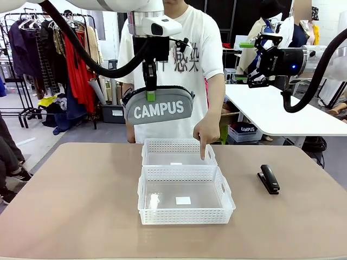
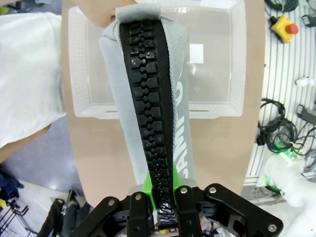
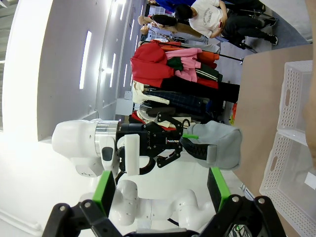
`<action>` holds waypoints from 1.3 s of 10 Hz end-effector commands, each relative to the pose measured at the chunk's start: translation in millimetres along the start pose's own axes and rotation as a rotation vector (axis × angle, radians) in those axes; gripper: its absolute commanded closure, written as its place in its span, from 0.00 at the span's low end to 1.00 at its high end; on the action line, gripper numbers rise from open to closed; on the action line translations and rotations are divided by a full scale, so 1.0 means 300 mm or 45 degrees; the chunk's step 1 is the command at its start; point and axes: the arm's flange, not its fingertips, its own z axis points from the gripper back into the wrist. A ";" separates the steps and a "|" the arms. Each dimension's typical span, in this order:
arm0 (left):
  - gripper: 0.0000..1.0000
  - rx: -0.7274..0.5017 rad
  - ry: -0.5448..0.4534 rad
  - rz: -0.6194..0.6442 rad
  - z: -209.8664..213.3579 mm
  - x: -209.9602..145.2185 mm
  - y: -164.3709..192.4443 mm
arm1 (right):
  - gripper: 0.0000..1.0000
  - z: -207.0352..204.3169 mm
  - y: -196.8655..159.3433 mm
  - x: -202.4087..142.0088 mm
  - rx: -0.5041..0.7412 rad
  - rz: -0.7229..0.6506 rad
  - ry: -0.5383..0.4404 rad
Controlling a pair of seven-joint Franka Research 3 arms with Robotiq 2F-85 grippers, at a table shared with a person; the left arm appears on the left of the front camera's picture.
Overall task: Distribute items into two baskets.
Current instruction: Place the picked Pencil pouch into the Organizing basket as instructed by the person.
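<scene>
From the front, the left end effector point(image 1: 150, 93) hung in the upper middle of the frame, its fingers clamped on the top edge of the grey pouch point(image 1: 159, 108). The pouch dangled in the air with its "CAMPUS" lettering facing me, above the far side of the desk point(image 1: 76, 206). The right end effector point(image 1: 250, 64) was up in the upper right, jaws spread wide and holding nothing. Two baskets sat touching in the centre, the far basket point(image 1: 179, 145) behind the near basket point(image 1: 184, 216). The person's hand point(image 1: 205, 132) pointed one finger down at the far basket's right rim. The black stapler point(image 1: 268, 179) lay on the desk to the right, apart from both baskets.

In the left wrist view, the pouch's black zipper point(image 2: 150, 113) ran up from the pinched fingers at the bottom edge. A basket point(image 2: 76, 64) lay beneath it in the upper half; which of the two I could not tell.

In the right wrist view, the green pads point(image 3: 103, 190) stood well apart at the bottom. The other arm held the pouch mid-frame, and both baskets showed along the right edge.
</scene>
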 end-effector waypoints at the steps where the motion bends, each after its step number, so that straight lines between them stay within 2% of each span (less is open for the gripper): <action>1: 1.00 -0.038 0.054 -0.065 -0.036 0.041 -0.038 | 0.00 -0.002 0.004 -0.002 0.005 0.002 -0.001; 3: 1.00 -0.061 0.040 -0.111 -0.093 0.102 -0.093 | 0.00 -0.002 0.004 -0.002 0.005 0.002 -0.001; 7: 1.00 -0.033 0.038 -0.084 -0.212 0.164 -0.164 | 0.00 -0.002 0.004 -0.002 0.005 0.002 -0.001; 10: 1.00 -0.075 0.074 -0.103 -0.340 0.227 -0.219 | 0.00 -0.002 0.004 -0.002 0.005 0.002 -0.001; 13: 1.00 0.019 0.082 -0.047 -0.456 0.289 -0.240 | 0.00 -0.002 0.004 -0.002 0.005 0.002 -0.001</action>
